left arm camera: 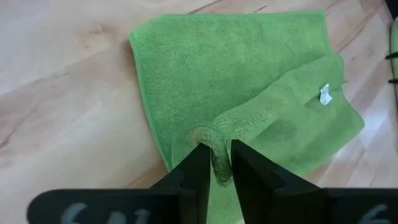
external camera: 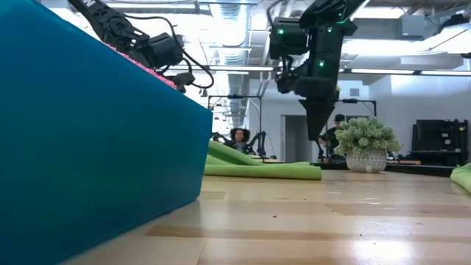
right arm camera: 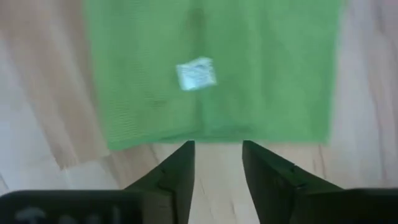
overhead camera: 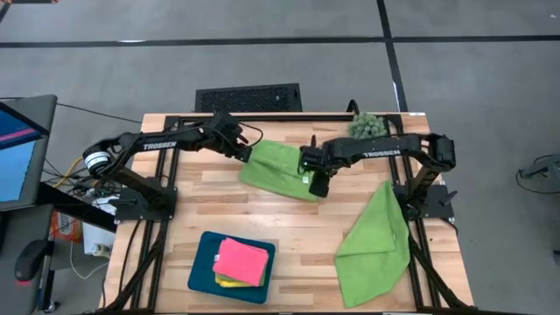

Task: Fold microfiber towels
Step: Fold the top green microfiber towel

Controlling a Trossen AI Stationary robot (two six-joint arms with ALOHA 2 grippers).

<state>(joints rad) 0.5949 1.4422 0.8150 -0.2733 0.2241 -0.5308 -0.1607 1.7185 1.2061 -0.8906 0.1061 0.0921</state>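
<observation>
**Two grippers working at a green towel in the middle of the table**

From left to right in the high view: the left gripper (overhead camera: pixel 248 154) is reaching in from the table's left side and is pinching a raised fold of the green towel (overhead camera: pixel 280 170) between its fingers (left arm camera: pixel 198 167) at the cloth's left edge. This towel is lying partly folded on the wooden table (overhead camera: pixel 201 206), near the far middle, with a small white tag (left arm camera: pixel 324 94) showing on its upper layer. The right gripper (overhead camera: pixel 318 185) is hanging just off the towel's right edge, above the bare wood, with its fingers (right arm camera: pixel 180 168) spread apart and holding nothing. Nearer the front edge, a teal tray (overhead camera: pixel 203 267) is carrying a pink towel (overhead camera: pixel 242 260) stacked on a yellow towel (overhead camera: pixel 229 282). A second green towel (overhead camera: pixel 378 241) is lying loose on the right, beside the right arm's base. A small plant (overhead camera: pixel 367 125) is standing at the far edge.
</observation>
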